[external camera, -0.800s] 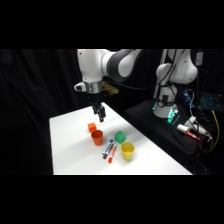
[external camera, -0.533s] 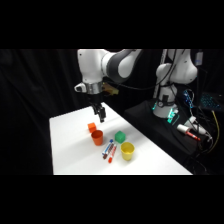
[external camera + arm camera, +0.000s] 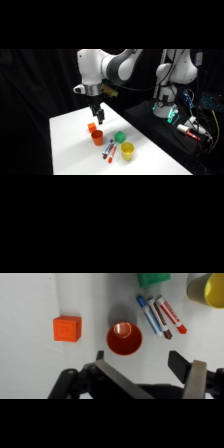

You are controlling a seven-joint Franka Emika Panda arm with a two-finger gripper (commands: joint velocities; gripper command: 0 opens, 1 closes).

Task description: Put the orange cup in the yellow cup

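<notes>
In the wrist view the yellow cup point(image 3: 212, 291) is cut off at the upper right edge, and the green block point(image 3: 153, 279) shows only its lower part at the top of the frame. In the side view the arm's middle runs close to the top of the picture, and the blue and red markers on the table can be told apart.

The gripper point(image 3: 100, 117) hangs above the table point(image 3: 70, 150), its two fingers point(image 3: 116, 380) spread apart and holding nothing. It seems to stand clear of the cup below, though the height is hard to judge.

The orange cup point(image 3: 124, 338) stands upright just above the fingers in the wrist view, mouth open. To its left lies the orange cube point(image 3: 67, 329), apart from it. To its right lie a blue marker, a brown marker and a red marker point(image 3: 169, 317), side by side, between the orange cup and the yellow cup.
</notes>
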